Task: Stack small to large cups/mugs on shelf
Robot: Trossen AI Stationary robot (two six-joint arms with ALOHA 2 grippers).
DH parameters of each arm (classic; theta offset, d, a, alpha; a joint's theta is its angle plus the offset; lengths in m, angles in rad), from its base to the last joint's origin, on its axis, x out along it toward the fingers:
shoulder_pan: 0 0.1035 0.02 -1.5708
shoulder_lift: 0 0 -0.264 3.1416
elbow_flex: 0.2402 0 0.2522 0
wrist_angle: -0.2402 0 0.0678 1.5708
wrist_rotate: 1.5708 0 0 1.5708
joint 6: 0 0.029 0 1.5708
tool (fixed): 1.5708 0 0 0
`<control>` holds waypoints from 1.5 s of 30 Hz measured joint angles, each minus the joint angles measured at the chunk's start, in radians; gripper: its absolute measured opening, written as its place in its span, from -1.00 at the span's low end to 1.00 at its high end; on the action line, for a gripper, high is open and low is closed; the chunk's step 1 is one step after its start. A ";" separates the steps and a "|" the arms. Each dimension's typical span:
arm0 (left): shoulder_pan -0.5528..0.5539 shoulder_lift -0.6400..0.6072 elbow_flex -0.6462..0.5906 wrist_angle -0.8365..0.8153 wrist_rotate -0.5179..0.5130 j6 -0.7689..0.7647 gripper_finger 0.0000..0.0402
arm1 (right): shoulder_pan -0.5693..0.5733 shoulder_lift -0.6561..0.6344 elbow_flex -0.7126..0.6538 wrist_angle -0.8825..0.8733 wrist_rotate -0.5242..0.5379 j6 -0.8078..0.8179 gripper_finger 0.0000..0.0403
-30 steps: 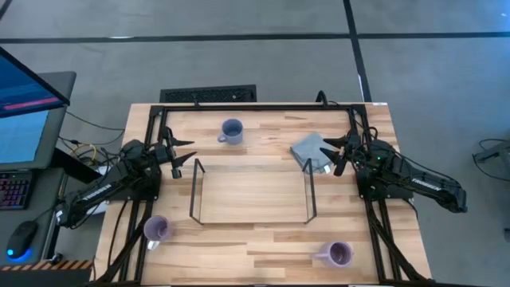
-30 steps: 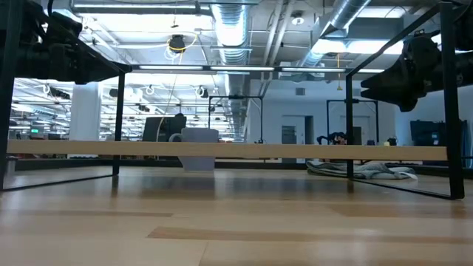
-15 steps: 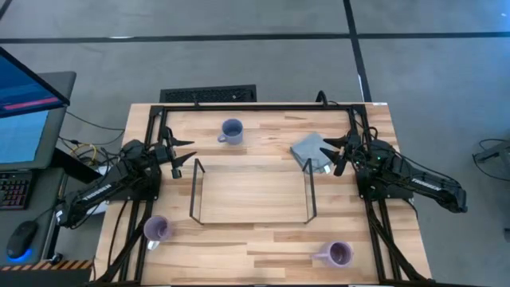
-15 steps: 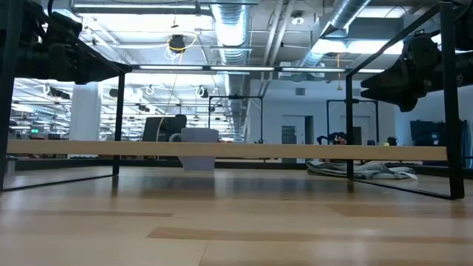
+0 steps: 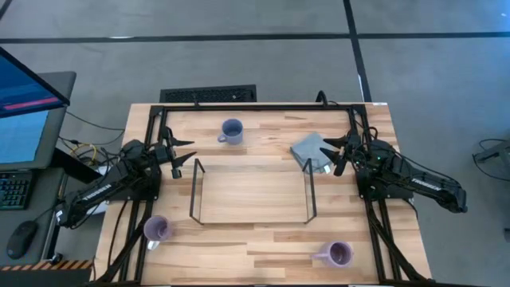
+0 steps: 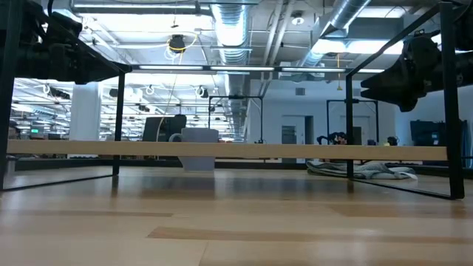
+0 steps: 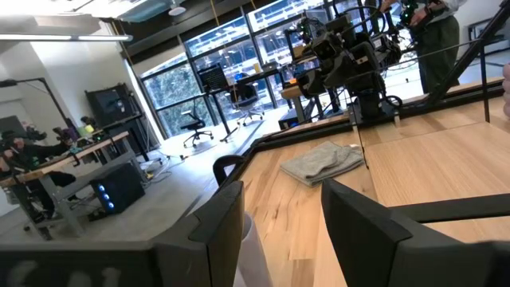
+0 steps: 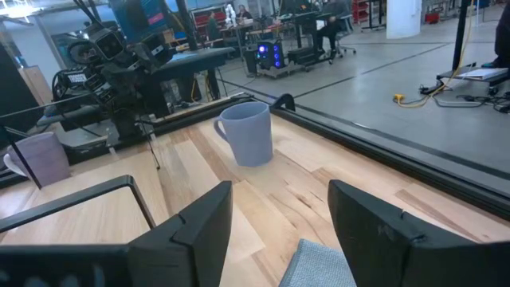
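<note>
Pale wood table (image 5: 263, 243), wood-boarded wire shelf (image 5: 251, 193), soft grey cloth (image 5: 312, 151).

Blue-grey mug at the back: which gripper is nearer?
Left. The left gripper sits just beside and in front of the blue-grey mug; the right gripper waits across the table, over the grey cloth.

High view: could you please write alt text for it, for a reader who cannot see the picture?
Seen from above, a low shelf with a light wood board and black wire ends stands empty mid-table. Around it sit a blue-grey mug, two lavender mugs and a folded grey cloth. The left hand and right hand, both open, flank the shelf.
</note>
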 joint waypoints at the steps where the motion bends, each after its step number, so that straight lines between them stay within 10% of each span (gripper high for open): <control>1: 0.000 0.000 0.000 0.000 0.000 0.000 -0.19 | 0.000 0.000 0.000 0.000 0.000 0.000 0.14; 45: 0.000 0.000 0.000 0.000 0.000 0.000 -0.19 | 0.000 0.000 0.000 0.000 0.000 -0.071 0.14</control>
